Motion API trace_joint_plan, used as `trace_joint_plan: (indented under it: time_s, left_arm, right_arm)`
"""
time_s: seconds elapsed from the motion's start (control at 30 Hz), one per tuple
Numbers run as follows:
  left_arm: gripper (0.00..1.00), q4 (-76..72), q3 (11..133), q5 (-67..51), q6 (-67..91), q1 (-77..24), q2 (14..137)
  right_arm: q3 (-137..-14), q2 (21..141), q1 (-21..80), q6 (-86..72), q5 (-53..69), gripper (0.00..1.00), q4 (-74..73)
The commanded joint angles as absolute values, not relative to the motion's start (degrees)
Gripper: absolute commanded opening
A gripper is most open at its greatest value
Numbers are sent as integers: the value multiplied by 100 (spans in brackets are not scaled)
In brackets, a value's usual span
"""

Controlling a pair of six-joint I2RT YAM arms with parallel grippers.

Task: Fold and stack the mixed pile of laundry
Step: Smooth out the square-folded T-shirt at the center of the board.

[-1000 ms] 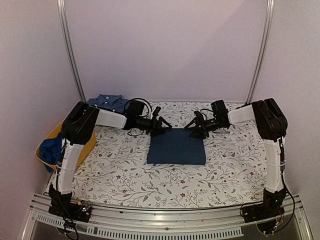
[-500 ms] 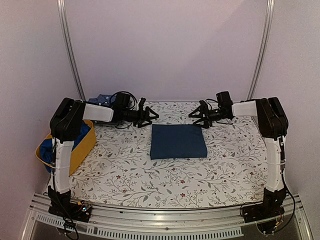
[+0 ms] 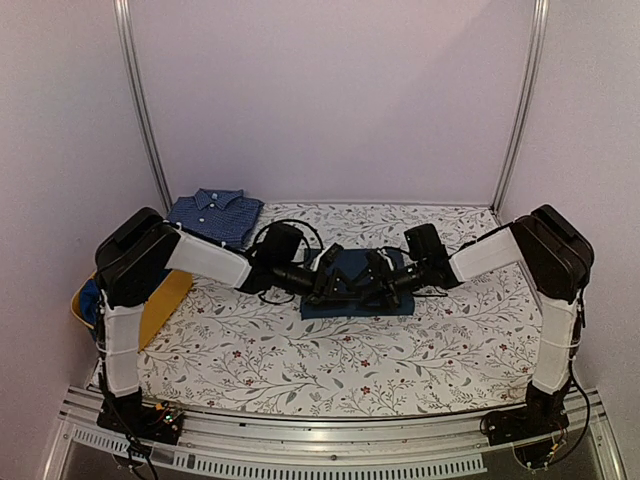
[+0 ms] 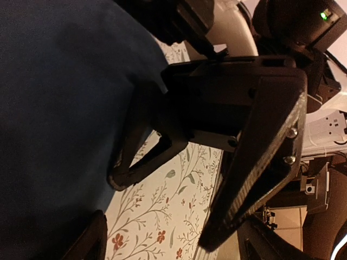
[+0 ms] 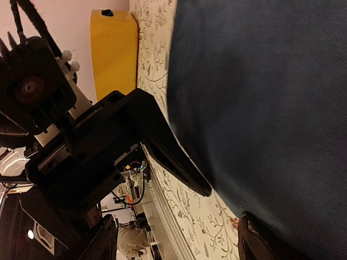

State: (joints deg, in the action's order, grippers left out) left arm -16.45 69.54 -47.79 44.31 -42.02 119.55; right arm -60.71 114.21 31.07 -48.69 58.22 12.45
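A dark navy-teal piece (image 3: 400, 302) lies folded into a rectangle at the table's middle. My left gripper (image 3: 338, 286) and right gripper (image 3: 373, 284) hover low over its near half, tips facing each other and close together, both open and empty. In the left wrist view the navy cloth (image 4: 54, 108) fills the left side and the right arm's gripper (image 4: 227, 108) is just ahead. In the right wrist view the cloth (image 5: 260, 81) fills the right side. A folded fine-checked blue shirt (image 3: 215, 213) lies at the back left. A royal-blue piece (image 3: 88, 294) sits in the tub.
A yellow plastic tub (image 3: 166, 294) stands at the table's left edge; it also shows in the right wrist view (image 5: 111, 49). A floral tablecloth (image 3: 250, 350) covers the table. Metal frame posts (image 3: 140, 100) rise at the back corners.
Both grippers have swung from the far side of the table toward the near side, down over the folded navy piece. The left arm no longer covers the checked shirt.
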Motion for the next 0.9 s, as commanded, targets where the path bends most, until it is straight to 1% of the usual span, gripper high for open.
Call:
trace_joint_plan:
  time_s: [0.0,0.17,0.27,0.4,0.5,0.6,0.7,0.77,0.87]
  left_arm:
    - [82,-2922,6245,-4612,5299,-3975,12403]
    - [82,-3675,5246,-4599,5776,-3685,12457]
    - [82,-4133,4531,-4657,6015,-3467,12240]
    - [83,-4106,4044,-4684,5873,-3198,11720]
    - [83,-3612,4019,-4682,5430,-2999,11281]
    - [85,-2400,4469,-4293,4419,-2984,10632]
    - [91,-633,5469,-3287,3031,-3405,10134]
    - [95,46,6131,-2538,2215,-3782,10074]
    - [95,724,7170,-1810,1236,-4271,10411]
  right_arm:
    - [-5490,11938,2895,-5090,5647,75,1747]
    - [-4669,12069,2554,-5085,5816,74,2210]
    - [-4219,11828,2421,-5294,6033,74,2517]
    - [-3760,11064,2071,-5355,6236,75,2559]
    - [-3459,10564,1670,-5335,6458,75,2560]
    - [-3441,10074,1555,-5373,6701,74,2395]
    - [-3700,9323,1432,-4968,6442,74,1302]
    - [-3768,8956,1152,-4531,6246,73,631]
    - [-3766,8650,707,-4170,5985,72,60]
